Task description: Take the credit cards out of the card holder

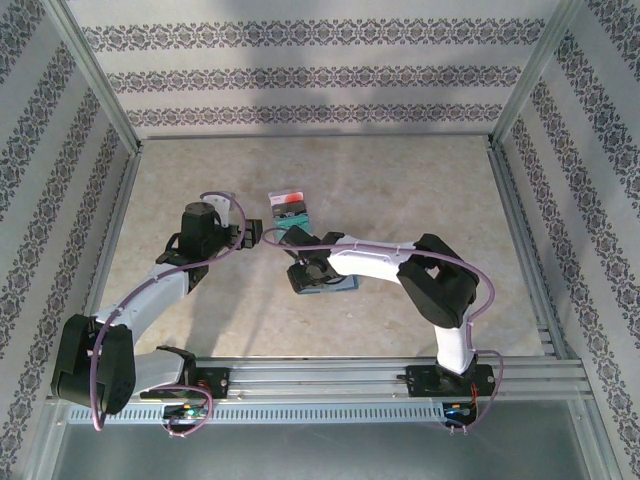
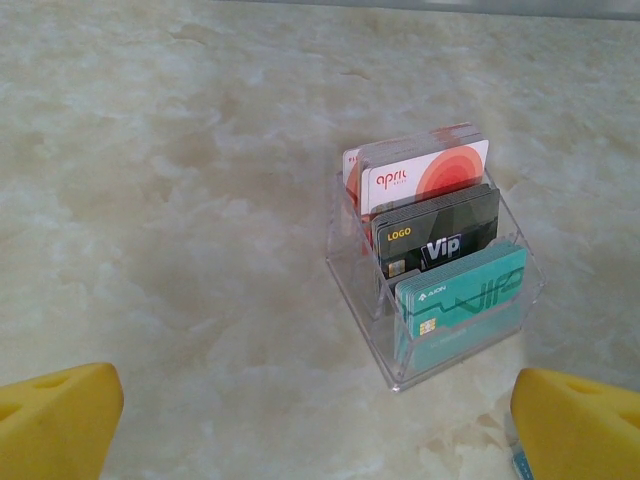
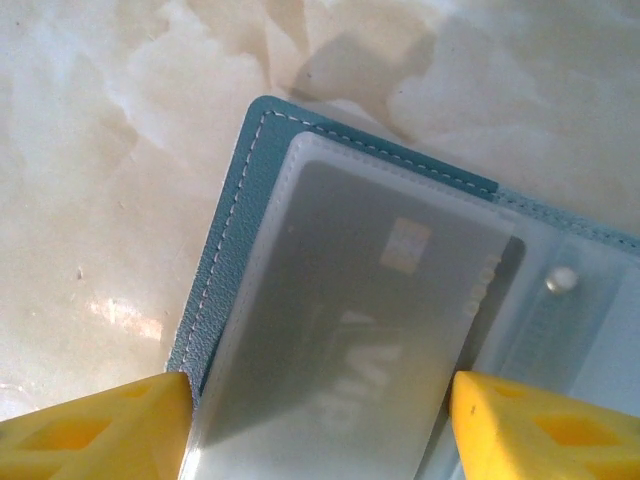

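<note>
The slate-blue card holder (image 3: 232, 235) lies open on the table, seen also under my right arm (image 1: 340, 285). A black credit card (image 3: 370, 300) sits inside its cloudy plastic sleeve. My right gripper (image 3: 320, 425) is low over it and open, its yellow fingertips (image 3: 110, 430) standing at the sleeve's two long edges, the left one over the blue rim. My left gripper (image 2: 315, 425) hangs open over bare table with nothing between its fingers (image 2: 60, 415). Just ahead of it a clear box (image 2: 360, 270) holds red-and-white, black and teal credit cards (image 2: 460, 290) upright.
The clear box (image 1: 290, 208) stands mid-table, just beyond both grippers. A metal frame and patterned walls enclose the marbled table (image 1: 420, 190). A snap stud (image 3: 562, 281) shows on the holder's right-hand part.
</note>
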Controlling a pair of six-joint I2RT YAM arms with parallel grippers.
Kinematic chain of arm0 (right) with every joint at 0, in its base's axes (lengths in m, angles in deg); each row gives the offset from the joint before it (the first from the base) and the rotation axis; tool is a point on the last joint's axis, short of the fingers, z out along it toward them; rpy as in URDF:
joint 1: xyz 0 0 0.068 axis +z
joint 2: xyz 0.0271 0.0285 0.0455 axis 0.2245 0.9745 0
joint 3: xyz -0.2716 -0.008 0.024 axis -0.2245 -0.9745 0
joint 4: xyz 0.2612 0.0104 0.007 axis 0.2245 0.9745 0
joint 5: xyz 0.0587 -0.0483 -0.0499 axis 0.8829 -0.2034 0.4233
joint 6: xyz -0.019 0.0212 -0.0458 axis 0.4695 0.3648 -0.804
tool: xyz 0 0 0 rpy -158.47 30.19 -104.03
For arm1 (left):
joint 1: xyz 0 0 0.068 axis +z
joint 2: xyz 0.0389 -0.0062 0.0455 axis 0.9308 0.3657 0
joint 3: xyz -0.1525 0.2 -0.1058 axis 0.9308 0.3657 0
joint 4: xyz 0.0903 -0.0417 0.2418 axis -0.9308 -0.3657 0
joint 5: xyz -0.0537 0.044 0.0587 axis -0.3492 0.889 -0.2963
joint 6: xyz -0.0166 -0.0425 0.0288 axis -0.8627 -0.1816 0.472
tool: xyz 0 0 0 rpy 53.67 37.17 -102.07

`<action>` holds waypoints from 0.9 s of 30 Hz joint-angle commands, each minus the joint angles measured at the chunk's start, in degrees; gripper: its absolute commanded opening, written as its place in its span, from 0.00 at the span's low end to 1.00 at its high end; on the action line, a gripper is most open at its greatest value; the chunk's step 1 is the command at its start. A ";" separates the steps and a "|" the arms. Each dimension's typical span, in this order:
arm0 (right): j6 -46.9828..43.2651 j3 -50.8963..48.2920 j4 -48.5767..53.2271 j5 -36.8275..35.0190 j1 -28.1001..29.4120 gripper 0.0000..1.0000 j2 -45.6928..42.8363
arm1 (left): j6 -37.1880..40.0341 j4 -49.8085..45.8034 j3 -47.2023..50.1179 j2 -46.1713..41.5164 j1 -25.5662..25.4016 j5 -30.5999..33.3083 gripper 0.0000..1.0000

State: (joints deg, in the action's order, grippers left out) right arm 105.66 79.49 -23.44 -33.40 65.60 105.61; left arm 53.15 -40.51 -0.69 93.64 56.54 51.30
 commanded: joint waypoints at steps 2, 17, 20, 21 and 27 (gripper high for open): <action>1.44 -2.10 0.01 0.07 -0.24 0.70 -3.29 | -0.39 -0.61 -1.99 -1.54 -0.63 -1.17 1.00; 1.80 -2.39 -0.38 0.55 -0.41 0.61 -1.19 | 0.00 -1.14 -2.41 -1.10 -1.00 -1.12 1.00; 1.76 -2.55 -0.51 0.59 -0.58 0.57 -1.14 | 0.00 -1.34 -2.42 -1.20 -0.94 -1.03 1.00; 1.76 -2.57 -0.60 0.55 -0.59 0.57 -1.22 | -0.01 -1.48 -2.42 -1.35 -0.98 -0.96 1.00; 1.36 -2.04 0.03 0.27 -0.59 0.67 0.54 | 0.09 -1.66 -2.42 -1.74 -0.95 -0.85 1.00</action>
State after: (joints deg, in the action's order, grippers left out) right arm 106.92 77.70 -23.99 -32.98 65.57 104.14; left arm 53.19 -41.05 -1.57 93.29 56.50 50.99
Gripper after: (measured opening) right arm 0.666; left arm 0.995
